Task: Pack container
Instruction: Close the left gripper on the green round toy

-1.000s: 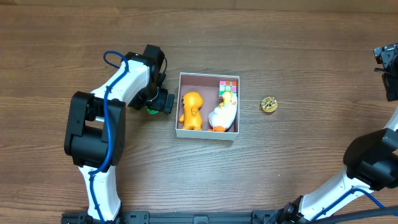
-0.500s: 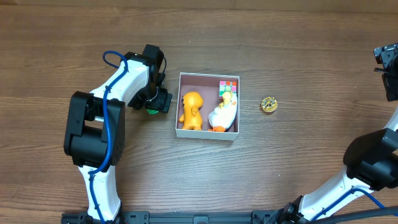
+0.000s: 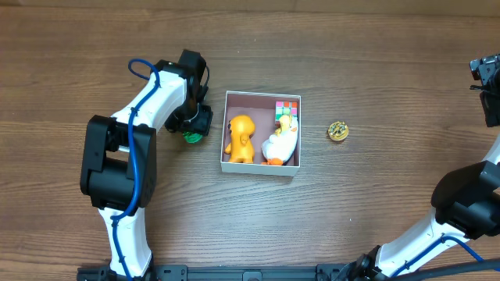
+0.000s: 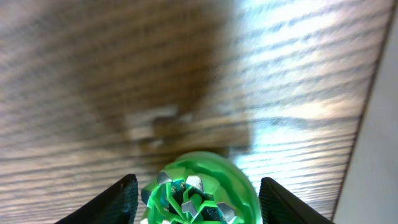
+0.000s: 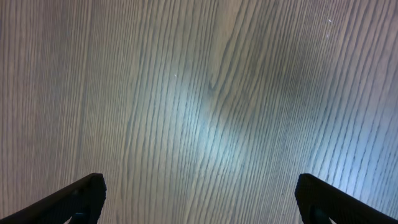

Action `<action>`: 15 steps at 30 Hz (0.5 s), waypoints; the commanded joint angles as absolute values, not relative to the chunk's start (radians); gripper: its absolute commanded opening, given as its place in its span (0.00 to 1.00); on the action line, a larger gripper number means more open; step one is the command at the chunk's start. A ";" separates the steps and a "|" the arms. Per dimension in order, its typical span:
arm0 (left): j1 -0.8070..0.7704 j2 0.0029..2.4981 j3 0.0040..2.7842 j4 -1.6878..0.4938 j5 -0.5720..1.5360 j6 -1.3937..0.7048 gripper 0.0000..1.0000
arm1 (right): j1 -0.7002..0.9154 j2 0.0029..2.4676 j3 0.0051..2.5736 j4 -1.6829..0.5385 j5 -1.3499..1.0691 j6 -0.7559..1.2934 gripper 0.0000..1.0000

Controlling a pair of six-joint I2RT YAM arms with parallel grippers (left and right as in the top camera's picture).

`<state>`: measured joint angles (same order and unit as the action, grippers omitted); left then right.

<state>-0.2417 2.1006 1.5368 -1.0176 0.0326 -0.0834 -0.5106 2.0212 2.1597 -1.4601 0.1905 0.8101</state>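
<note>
Straddling a glossy, faceted green round toy (image 4: 198,179), left gripper (image 4: 199,196) half-open, not quite touching; right gripper (image 5: 199,194) wide, empty.

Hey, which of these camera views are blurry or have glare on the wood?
Left wrist: the table looks smeared, with glare upper right and a dark shadow mid-frame; the green toy is crisper. Right wrist: grain sharp, a soft sheen in the centre. Overhead: evenly lit, sharp, no glare.

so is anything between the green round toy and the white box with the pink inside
Nothing visible lies on the wood between the green round plastic toy and the shallow white-walled container. Just inside its near wall, though, the orange animal figure takes up that side.
</note>
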 commanded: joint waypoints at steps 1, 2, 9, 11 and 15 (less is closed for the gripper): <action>-0.241 2.113 1.586 -1.020 0.040 -0.093 0.56 | -0.512 2.022 2.159 -1.460 0.200 0.803 1.00; -0.241 2.113 1.586 -1.020 0.040 -0.093 0.56 | -0.512 2.022 2.159 -1.460 0.200 0.803 1.00; -0.241 2.113 1.586 -1.040 0.025 -0.090 0.64 | -0.512 2.022 2.159 -1.460 0.200 0.803 1.00; -0.241 2.113 1.586 -1.044 0.017 -0.090 0.66 | -0.512 2.022 2.159 -1.460 0.200 0.803 1.00; -0.241 2.113 1.586 -1.063 0.018 -0.091 0.67 | -0.512 2.022 2.159 -1.460 0.200 0.803 1.00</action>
